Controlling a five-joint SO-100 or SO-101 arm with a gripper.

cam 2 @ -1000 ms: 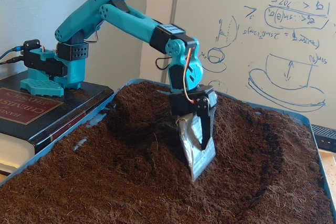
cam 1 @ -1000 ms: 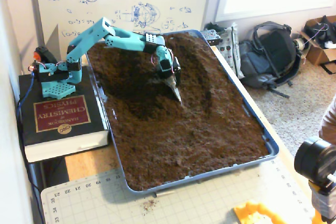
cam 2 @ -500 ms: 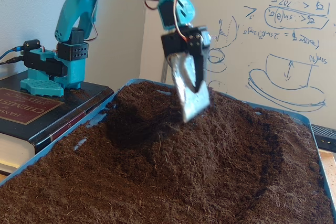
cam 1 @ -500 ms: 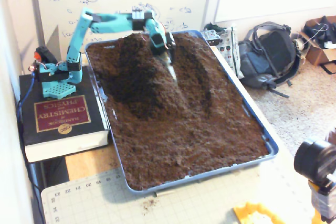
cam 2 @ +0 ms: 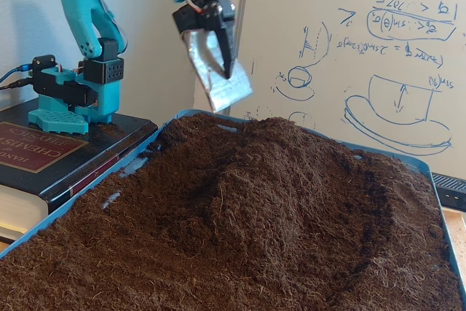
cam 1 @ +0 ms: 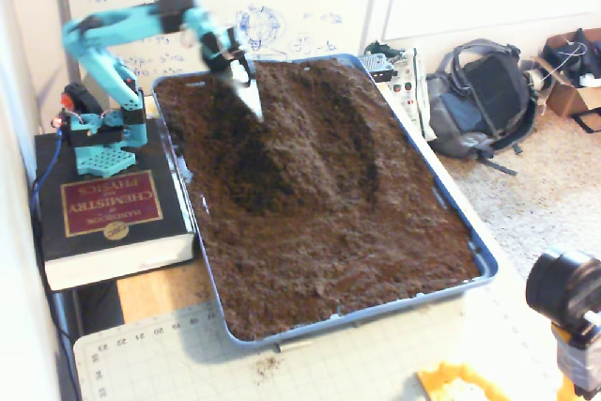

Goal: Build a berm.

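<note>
A blue tray (cam 1: 457,223) of soil fronts a whiteboard (cam 2: 349,41); the pincer (cam 2: 231,91) grips a metal scoop (cam 2: 218,78)

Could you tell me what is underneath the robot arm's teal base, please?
The base stands on a black Handbook of Chemistry and Physics, lying flat beside the blue tray. A wooden surface shows below the book; the part beneath it is hidden.

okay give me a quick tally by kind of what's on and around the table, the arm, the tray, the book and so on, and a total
Robot arm: 1, with gripper
Tray of soil: 1, holding the berm
Book: 1
Whiteboard: 1
Cutting mat: 1
Backpack: 1
Total: 6
</note>
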